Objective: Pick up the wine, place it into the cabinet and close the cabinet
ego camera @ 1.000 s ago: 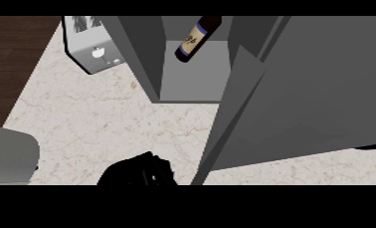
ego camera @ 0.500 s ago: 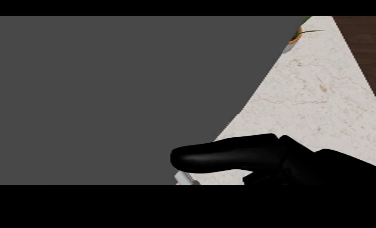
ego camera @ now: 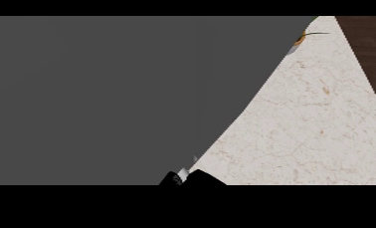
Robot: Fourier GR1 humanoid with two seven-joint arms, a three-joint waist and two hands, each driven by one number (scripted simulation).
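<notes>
Head view was mostly a big grey cabinet panel (ego camera: pixel 125 97). Right of it lay the pale surface (ego camera: pixel 308 127); a black hand (ego camera: pixel 192 178) peeked out at its bottom edge, fingers impossible to read. Wine wasn't visible.

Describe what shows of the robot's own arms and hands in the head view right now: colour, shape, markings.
Very little shows. A small black, glossy part of a hand sits at the picture's lower edge, against the edge of a large flat grey panel that fills most of the view. Its outline is rounded with light highlights. Which hand it is cannot be told. No grey forearm, cable or marking is visible. The pale speckled counter lies to the right.
</notes>
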